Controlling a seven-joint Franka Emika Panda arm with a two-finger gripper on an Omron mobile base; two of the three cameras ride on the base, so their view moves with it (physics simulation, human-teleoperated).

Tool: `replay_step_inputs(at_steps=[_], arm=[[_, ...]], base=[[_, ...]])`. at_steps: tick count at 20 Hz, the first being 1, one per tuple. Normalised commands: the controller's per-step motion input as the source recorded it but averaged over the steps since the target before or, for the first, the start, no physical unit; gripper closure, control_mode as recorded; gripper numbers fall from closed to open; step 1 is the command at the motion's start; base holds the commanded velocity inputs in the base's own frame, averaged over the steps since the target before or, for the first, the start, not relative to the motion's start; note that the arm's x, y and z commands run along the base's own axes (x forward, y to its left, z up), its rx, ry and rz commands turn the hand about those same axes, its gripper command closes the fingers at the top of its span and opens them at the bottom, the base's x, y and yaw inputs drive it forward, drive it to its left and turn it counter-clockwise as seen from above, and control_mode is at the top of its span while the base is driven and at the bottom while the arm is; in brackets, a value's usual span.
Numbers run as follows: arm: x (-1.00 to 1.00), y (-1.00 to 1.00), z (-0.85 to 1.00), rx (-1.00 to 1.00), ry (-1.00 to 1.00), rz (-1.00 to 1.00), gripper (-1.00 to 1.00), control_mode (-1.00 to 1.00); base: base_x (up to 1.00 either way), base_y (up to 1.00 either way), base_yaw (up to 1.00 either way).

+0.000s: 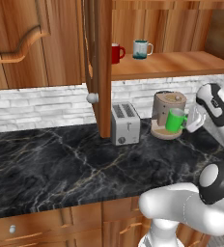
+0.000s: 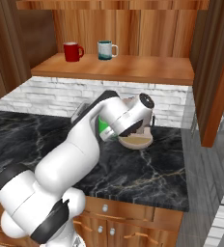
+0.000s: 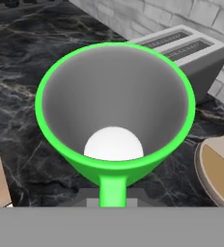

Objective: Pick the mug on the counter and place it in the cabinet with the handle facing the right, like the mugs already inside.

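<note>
My gripper (image 1: 190, 120) is shut on the handle side of the green mug (image 1: 175, 120), which hangs tilted just above the counter (image 1: 61, 164) in front of a coffee machine. In the hand view I look straight into the mug (image 3: 115, 111), with its green handle (image 3: 113, 189) at the bottom between my fingers. From the right, my arm hides most of the mug (image 2: 103, 127). The cabinet's shelf (image 1: 181, 65) is above, its door (image 1: 98, 67) swung open. On the shelf stand a red mug (image 1: 116, 53) and a teal mug (image 1: 142, 49), handles to the right.
A silver toaster (image 1: 125, 124) stands left of the brown coffee machine (image 1: 167, 108), both against the brick wall. The open door's edge and pale knob (image 1: 91, 98) hang over the counter left of the toaster. The shelf has bare wood right of the teal mug (image 2: 105, 49).
</note>
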Motion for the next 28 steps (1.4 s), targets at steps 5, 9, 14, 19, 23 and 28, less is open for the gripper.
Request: replay_step_inputs(at_steps=[5,9,14,19,23,28], arm=[[0.0,0.05,0.21,0.01,-0.01,0.06,1.0,-1.0],[0.0,0.05,0.18,0.0,0.0,0.06,1.0,-1.0],[0.0,0.04,0.21,0.0,-0.02,0.05,1.0,-1.0],[0.0,0.05,0.17,0.0,-0.04,0.05,1.0,-1.0],[0.0,0.07,0.16,0.02,-0.05,0.04,1.0,-1.0],[0.0,0.08,0.17,0.02,-0.06,0.02,1.0,-1.0]], base=[[0.0,0.0,0.0],[0.0,0.0,0.0],[0.0,0.0,0.0],[0.0,0.0,0.0],[0.0,0.0,0.0],[0.0,0.0,0.0]])
